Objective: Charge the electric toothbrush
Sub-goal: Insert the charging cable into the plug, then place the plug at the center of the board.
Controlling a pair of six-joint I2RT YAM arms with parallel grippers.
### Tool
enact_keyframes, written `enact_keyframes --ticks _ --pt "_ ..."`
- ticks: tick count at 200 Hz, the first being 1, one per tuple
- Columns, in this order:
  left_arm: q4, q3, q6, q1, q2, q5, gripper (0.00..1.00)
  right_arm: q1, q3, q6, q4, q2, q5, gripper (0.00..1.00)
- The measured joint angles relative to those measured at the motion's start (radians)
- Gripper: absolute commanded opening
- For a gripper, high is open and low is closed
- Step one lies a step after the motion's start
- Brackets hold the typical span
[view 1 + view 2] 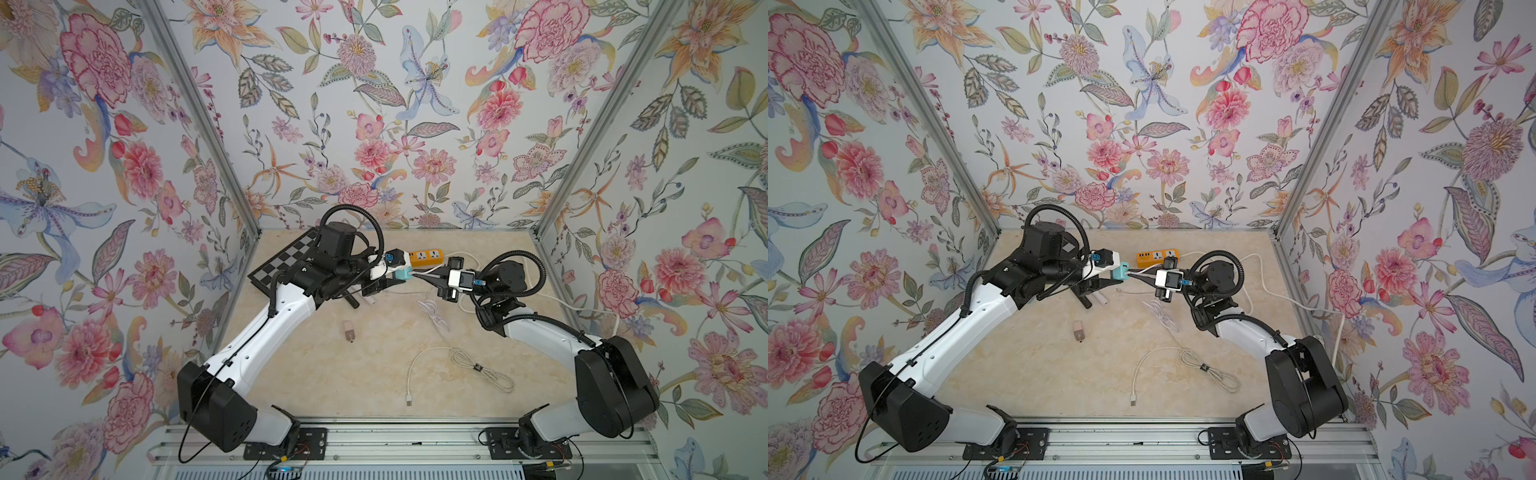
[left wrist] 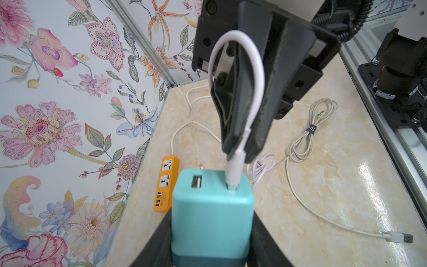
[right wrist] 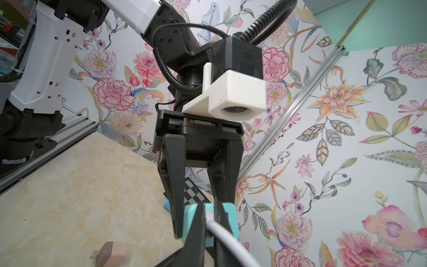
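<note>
Above mid-table, left gripper (image 2: 212, 215) clamps the teal cube-shaped USB charger (image 2: 208, 198); right gripper (image 2: 241, 152) pinches the white cable plug (image 2: 233, 173) at its port. Pale toothbrush handle (image 1: 369, 300), apparently, lies beneath left arm. Risk: skewed push jams plug.

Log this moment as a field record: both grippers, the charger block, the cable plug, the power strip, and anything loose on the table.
left gripper: closed on the teal USB charger block, held above the table
right gripper: shut on the white cable plug
plug: at one of the block's two USB ports; depth unclear; other port empty
orange power strip: lying on the table, visible sockets empty
loose items: pink charger block, bundled white cable
</note>
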Motion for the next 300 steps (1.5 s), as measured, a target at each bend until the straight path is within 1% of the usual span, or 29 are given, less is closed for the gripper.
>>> enact_keyframes --ticks 43,73,100,112,144,148,158,165,175,186,197,219,247,275,300 --pt "-0.003 0.0 0.01 -0.021 0.0 -0.039 0.0 0.017 0.013 -0.01 -0.01 0.002 0.001 0.0" --pt "-0.081 0.008 0.082 -0.045 0.0 -0.111 0.0 0.057 0.036 -0.093 -0.179 -0.013 0.002 0.0" --pt "-0.127 0.032 0.129 -0.093 0.015 -0.112 0.0 0.095 0.05 -0.163 -0.322 -0.043 0.003 0.0" --pt "-0.142 0.042 0.154 -0.113 0.019 -0.13 0.0 0.101 0.047 -0.176 -0.353 -0.054 0.001 0.0" --pt "-0.166 0.052 0.19 -0.125 0.025 -0.155 0.0 0.101 0.029 -0.191 -0.372 -0.072 0.008 0.0" --pt "-0.166 0.052 0.189 -0.124 0.026 -0.155 0.0 0.101 0.028 -0.191 -0.372 -0.072 0.008 0.05" --pt "-0.166 0.052 0.186 -0.12 0.027 -0.154 0.0 0.101 0.025 -0.19 -0.371 -0.071 0.012 0.21" --pt "-0.168 0.052 0.185 -0.115 0.027 -0.153 0.0 0.101 0.022 -0.185 -0.369 -0.072 0.018 0.28" --pt "-0.171 0.047 0.177 -0.095 0.026 -0.143 0.0 0.088 0.006 -0.164 -0.36 -0.078 0.047 0.4" --pt "-0.159 0.029 0.157 -0.072 0.025 -0.127 0.0 0.074 -0.016 -0.14 -0.353 -0.092 0.074 0.45" --pt "-0.129 0.006 0.139 -0.048 0.015 -0.108 0.0 0.055 -0.063 -0.117 -0.379 -0.101 0.117 0.48" --pt "-0.064 -0.002 0.121 -0.025 -0.008 -0.121 0.0 0.056 -0.185 -0.064 -0.46 -0.106 0.166 0.49" --pt "-0.061 0.006 0.121 -0.023 0.014 -0.214 0.0 0.061 -0.273 0.023 -0.535 -0.18 0.224 0.49" --pt "-0.062 0.016 0.114 -0.023 0.127 -0.362 0.0 0.06 -0.278 0.141 -0.56 -0.292 0.318 0.47" --pt "-0.062 0.029 0.097 -0.028 0.267 -0.489 0.0 0.053 -0.278 0.262 -0.629 -0.374 0.449 0.48"
